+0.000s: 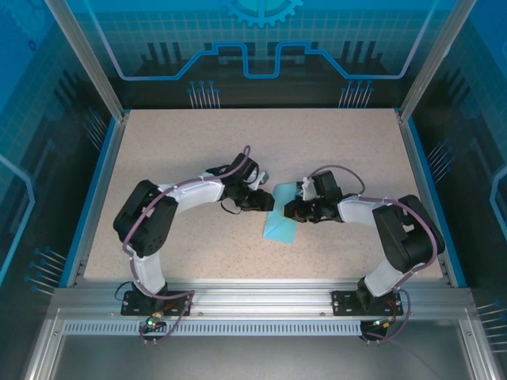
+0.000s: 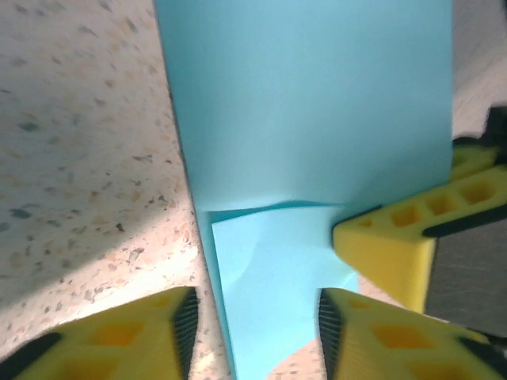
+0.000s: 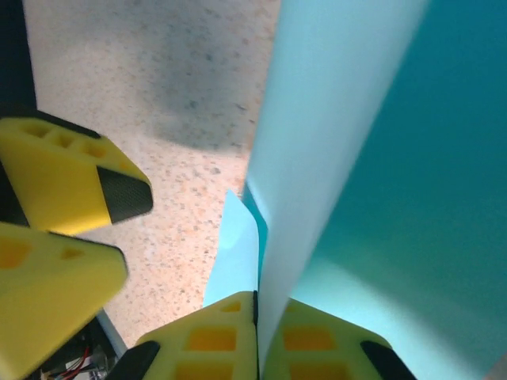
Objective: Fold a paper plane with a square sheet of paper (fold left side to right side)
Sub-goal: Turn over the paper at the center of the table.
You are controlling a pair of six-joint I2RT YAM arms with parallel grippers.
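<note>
At desk (image 1: pixel 198 142) centre, paper (image 1: pixel 281 228) partly folded, no dart yet: right tool (image 3: pixel 257 324) clenched on its raised flap, left tool (image 2: pixel 255 321) released

A narrow blue paper (image 1: pixel 280 226) lies mid-table (image 1: pixel 238 142), slanting from 1 to 7 o'clock. The left gripper (image 1: pixel 264 200) is at its 10 o'clock and the right gripper (image 1: pixel 291 210) at its 3 o'clock, seemingly touching it.

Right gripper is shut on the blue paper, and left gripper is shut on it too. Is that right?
Not quite. The right gripper is shut on the paper, but the left gripper is open. The left wrist view shows its fingers standing apart on either side of the paper's edge.
</note>
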